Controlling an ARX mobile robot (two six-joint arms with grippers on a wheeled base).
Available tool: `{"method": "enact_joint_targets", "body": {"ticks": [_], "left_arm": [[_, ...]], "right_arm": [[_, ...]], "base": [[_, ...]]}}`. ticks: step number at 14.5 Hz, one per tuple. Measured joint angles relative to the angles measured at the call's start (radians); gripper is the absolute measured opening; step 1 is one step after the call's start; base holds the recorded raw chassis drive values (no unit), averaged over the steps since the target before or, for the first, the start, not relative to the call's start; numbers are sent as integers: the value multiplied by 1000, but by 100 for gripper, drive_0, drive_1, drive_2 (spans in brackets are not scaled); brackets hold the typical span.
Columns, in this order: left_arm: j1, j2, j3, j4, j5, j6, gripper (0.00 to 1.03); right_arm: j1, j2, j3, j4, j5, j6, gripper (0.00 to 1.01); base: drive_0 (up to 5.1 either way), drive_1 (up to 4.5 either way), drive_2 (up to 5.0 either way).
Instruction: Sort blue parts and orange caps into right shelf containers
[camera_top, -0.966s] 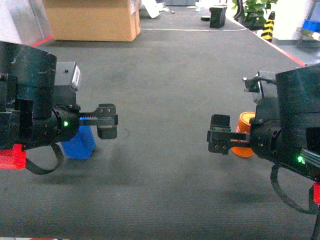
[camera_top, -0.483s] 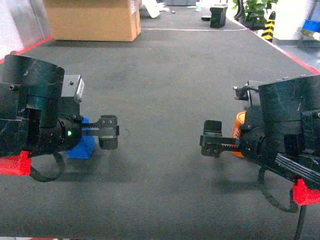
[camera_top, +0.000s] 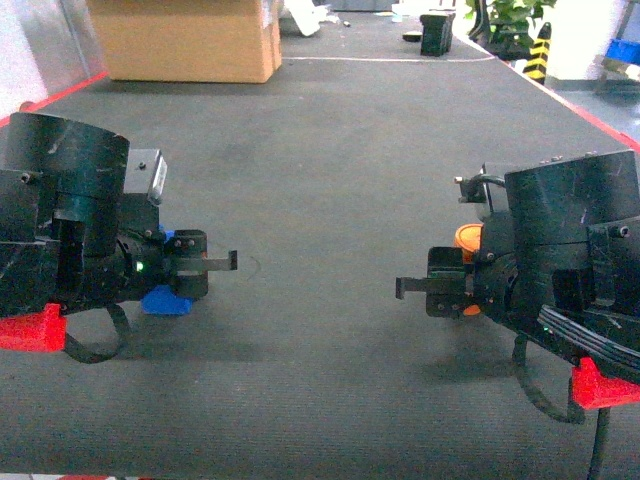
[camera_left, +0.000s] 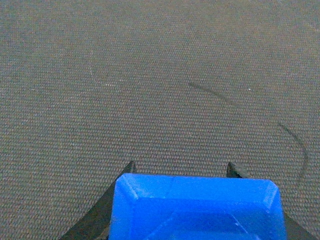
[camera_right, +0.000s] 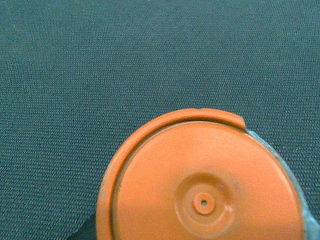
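Observation:
A blue part with bevelled edges fills the bottom of the left wrist view. My left gripper is shut on it, and a dark fingertip hugs each side. In the head view the same blue part sits low on the left behind that gripper. An orange cap, round with a small centre hole, fills the right wrist view. My right gripper is shut on it, with only a dark finger showing at the cap's edge. The orange cap peeks out behind the jaws. The right shelf containers are partly in view at the top right of the head view.
Dark grey carpet lies between the two arms. A big cardboard box stands far back on the left. A black object, a potted plant and a yellow-black post stand at the back right.
Both grippers have closed their fingers. The blue part and orange cap are now held in them. Both arms shifted slightly in the head view.

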Motion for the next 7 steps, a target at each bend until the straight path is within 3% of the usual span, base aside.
{"method": "enact_joint_targets", "body": {"ticks": [5, 6, 7], "left_arm": [[0, -66, -108, 135, -56, 2, 43], [0, -105, -139, 167, -77, 9, 43], [-2, -174, -188, 237, -134, 32, 42]], "right_arm": [[-15, -106, -116, 82, 26, -23, 47], [-21, -156, -149, 93, 35, -25, 47], [-31, -245, -207, 120, 52, -31, 47]], "base": [[0, 0, 0], [0, 0, 0], [0, 0, 0]]}}
